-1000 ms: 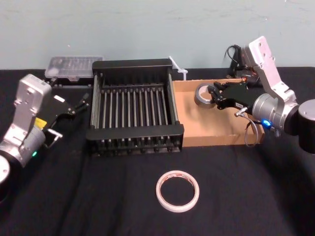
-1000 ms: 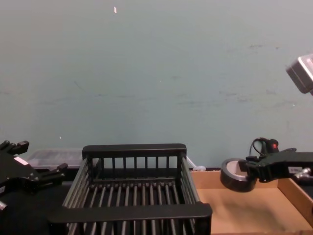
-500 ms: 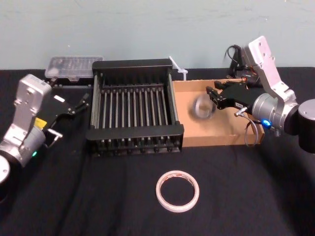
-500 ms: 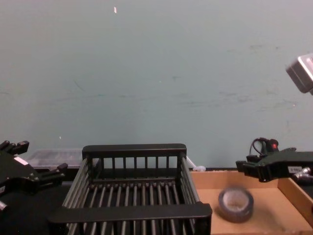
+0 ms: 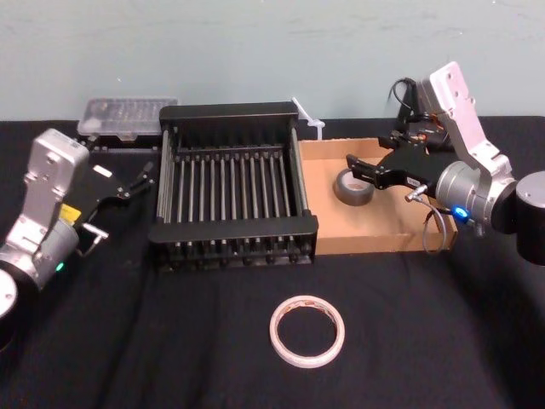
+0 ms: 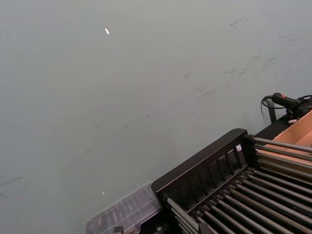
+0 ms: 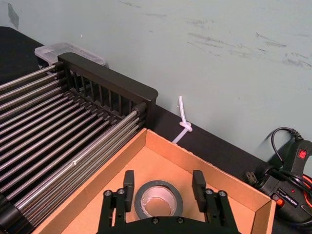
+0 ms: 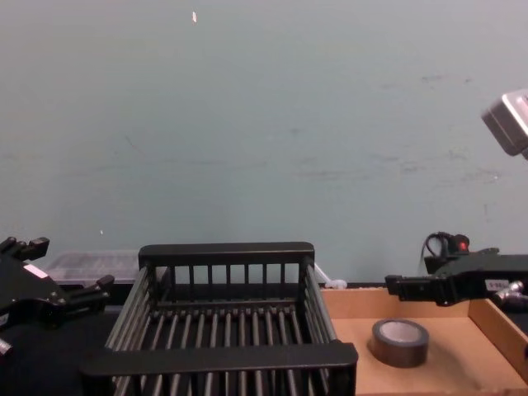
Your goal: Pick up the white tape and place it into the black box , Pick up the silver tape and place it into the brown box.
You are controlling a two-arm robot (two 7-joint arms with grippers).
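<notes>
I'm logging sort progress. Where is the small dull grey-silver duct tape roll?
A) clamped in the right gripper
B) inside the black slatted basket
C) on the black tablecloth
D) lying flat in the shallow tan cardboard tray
D: the grey-silver duct tape roll lies flat on the floor of the tan cardboard tray, the right gripper open above it.

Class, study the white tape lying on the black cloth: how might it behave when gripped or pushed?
The white tape lies flat, so a push would probably slide it, not roll it. Its thin ring around a wide hole suggests it is light, and it may flex if squeezed.
</notes>
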